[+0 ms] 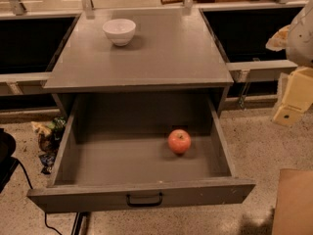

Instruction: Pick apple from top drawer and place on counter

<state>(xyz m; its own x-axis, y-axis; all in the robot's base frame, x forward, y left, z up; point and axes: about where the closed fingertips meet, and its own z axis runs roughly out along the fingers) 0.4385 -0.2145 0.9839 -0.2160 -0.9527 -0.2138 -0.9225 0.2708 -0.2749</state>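
Note:
The apple is small, round and red-orange, and lies on the floor of the top drawer, right of centre. The drawer is pulled fully out, with its black handle on the front panel. The counter is the flat grey top above it. My gripper shows as pale yellow parts at the right edge of the view, beside the cabinet. It is well to the right of the apple, higher than it, and holds nothing that I can see.
A white bowl stands on the counter at the back left. Crumpled wrappers and a black cable lie on the speckled floor left of the drawer. A brown box corner is at the bottom right.

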